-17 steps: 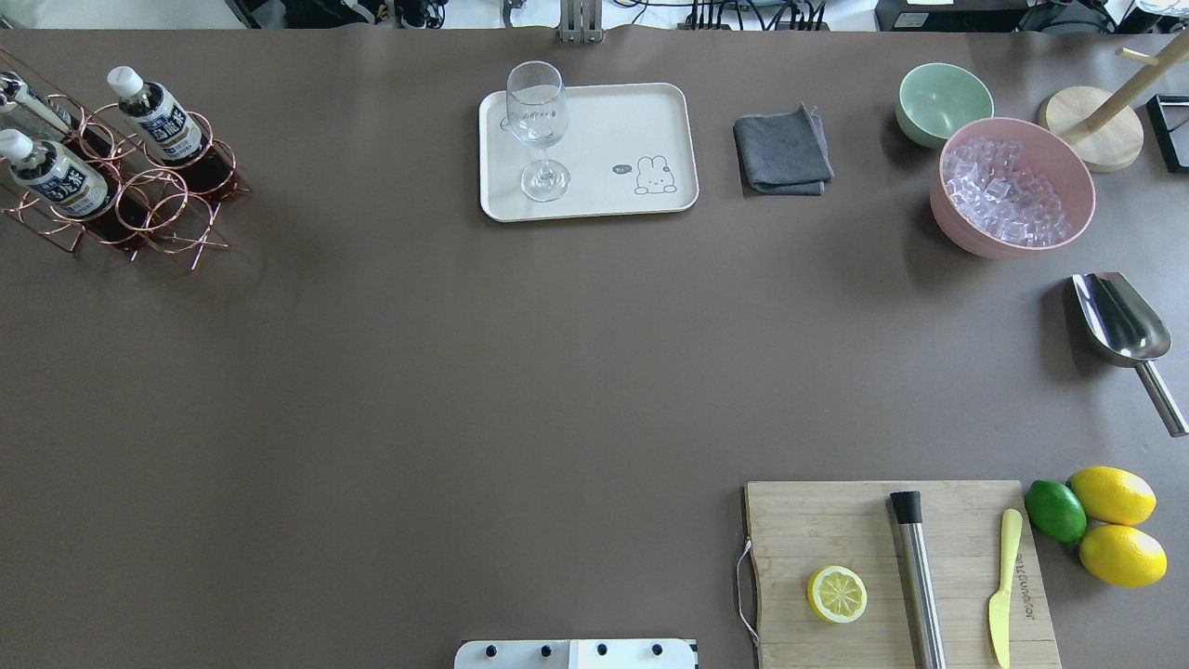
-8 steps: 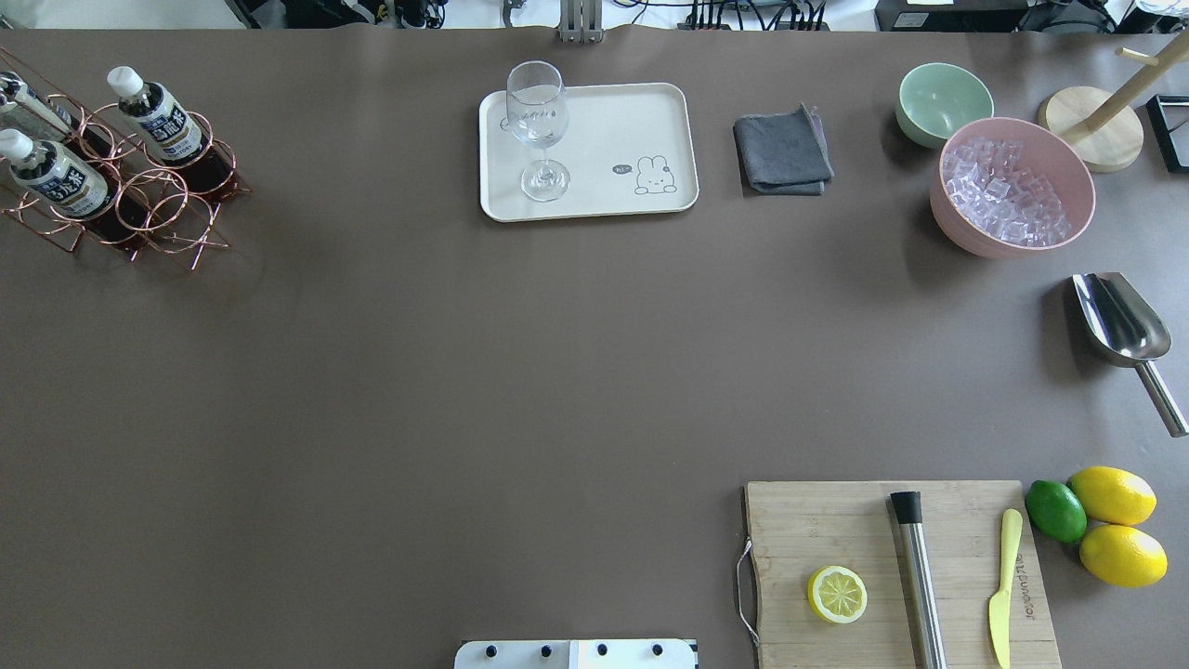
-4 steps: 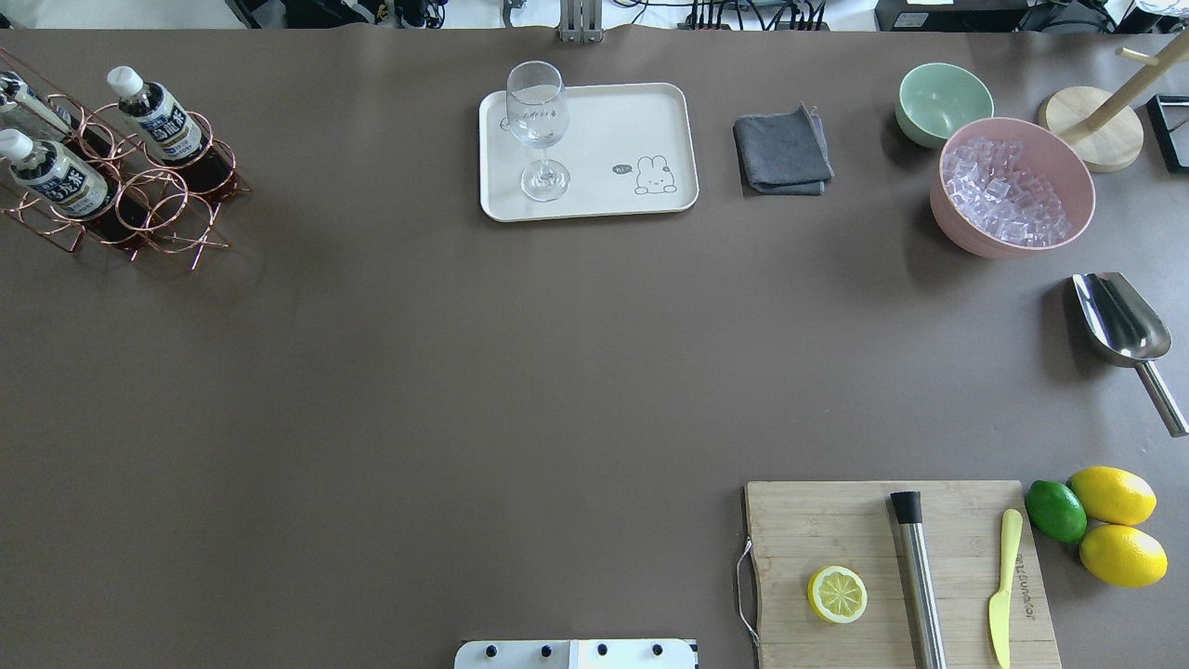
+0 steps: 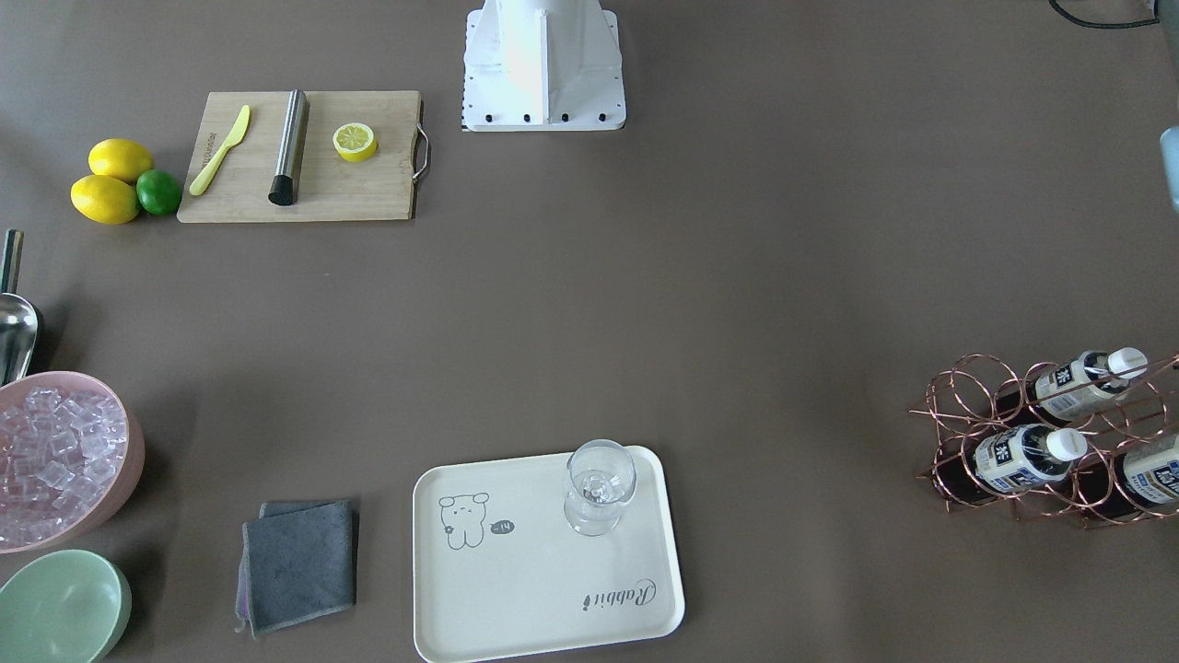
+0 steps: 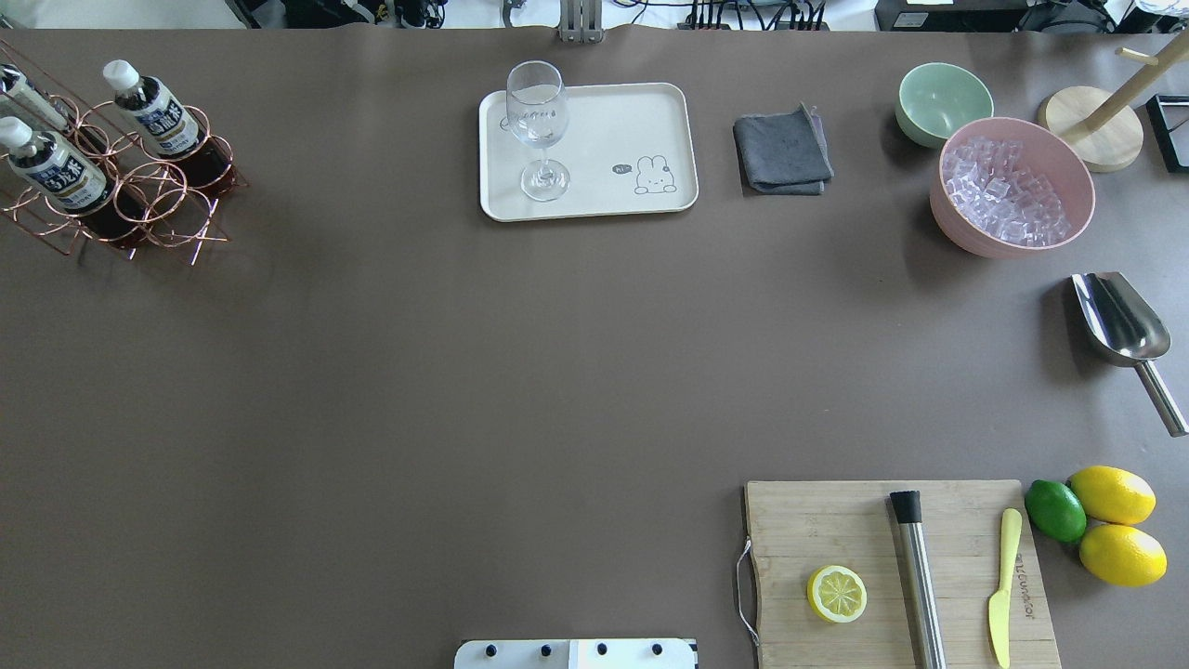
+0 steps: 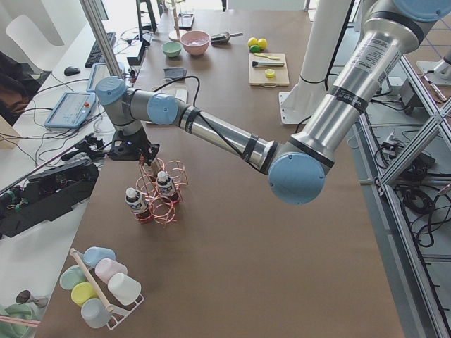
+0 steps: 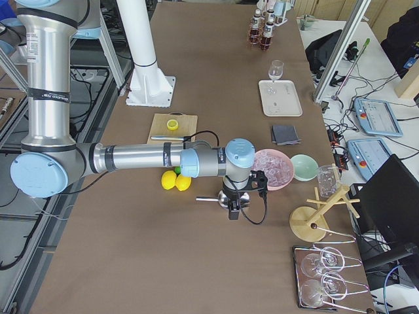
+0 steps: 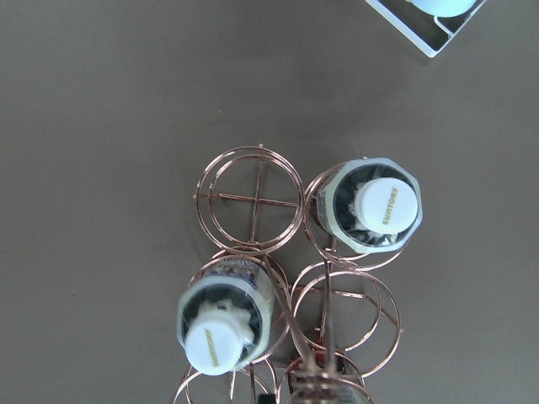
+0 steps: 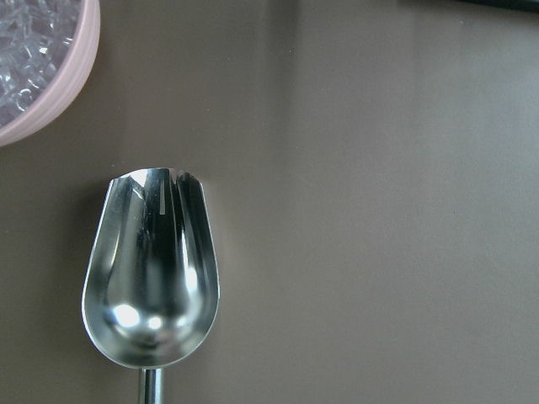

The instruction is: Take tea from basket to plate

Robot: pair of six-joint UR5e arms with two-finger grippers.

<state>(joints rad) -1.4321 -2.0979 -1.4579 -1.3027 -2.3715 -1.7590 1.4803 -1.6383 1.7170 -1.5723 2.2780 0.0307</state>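
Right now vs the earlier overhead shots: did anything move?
The basket and its three tea bottles shifted slightly toward the table's far edge. The left gripper sits right over the basket in the left side view; whether it grips a bottle cannot be told. No bottle has left the basket. The plate, glass and cutting board stayed put.

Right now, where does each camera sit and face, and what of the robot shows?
Front: across the table, facing the robot, steeply down; base and a bit of the left arm.
Overhead: behind the robot, forward and down; base edge only.
Left: table's left end; left arm, left end effector above the basket.
Right: table's right end; right arm, right end effector low.
Left wrist: down on the basket; no body.
Right wrist: down on the scoop; no body.
Shared: front and overhead show the plate.
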